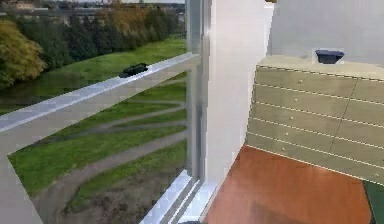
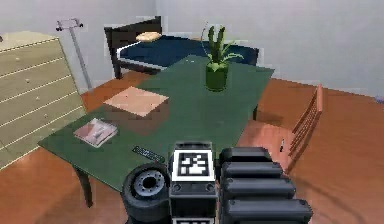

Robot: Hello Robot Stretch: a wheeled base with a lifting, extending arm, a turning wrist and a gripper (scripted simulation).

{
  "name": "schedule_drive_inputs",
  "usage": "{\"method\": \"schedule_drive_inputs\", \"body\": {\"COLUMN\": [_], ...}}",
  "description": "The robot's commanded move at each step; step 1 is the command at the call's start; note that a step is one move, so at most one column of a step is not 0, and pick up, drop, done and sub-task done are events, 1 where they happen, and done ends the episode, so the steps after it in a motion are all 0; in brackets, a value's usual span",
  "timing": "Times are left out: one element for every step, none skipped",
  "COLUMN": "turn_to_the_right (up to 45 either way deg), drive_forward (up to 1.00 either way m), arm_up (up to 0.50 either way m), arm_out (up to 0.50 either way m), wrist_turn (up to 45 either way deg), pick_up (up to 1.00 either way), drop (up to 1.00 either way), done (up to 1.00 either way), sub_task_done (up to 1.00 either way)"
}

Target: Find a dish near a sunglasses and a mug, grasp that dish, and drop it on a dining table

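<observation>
Jaws at the green table (image 2: 190, 95), hold cannot be told; blue bowl-like thing (image 1: 329, 56) sits on the dresser (image 1: 320, 100).

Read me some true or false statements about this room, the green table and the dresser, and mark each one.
1. A potted plant stands on the green table. True.
2. The bed has a red cover. False: the cover is dark blue.
3. A chair stands beside the table. True.
4. The dresser has a bare top. False: a dark blue thing stands on it.
5. The window looks onto a brick wall. False: it looks onto grass and trees.
</observation>
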Motion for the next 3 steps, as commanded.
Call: {"method": "schedule_drive_inputs", "body": {"turn_to_the_right": [27.0,0.0,3.0], "drive_forward": [0.00,1.00,0.00], "arm_up": [0.00,0.00,0.00], "arm_out": [0.00,0.00,0.00], "wrist_turn": [0.0,0.0,0.0], "pick_up": [0.00,0.00,0.00], "drop": [0.00,0.00,0.00], "done": [0.00,0.00,0.00], "sub_task_done": [0.00,0.00,0.00]}}
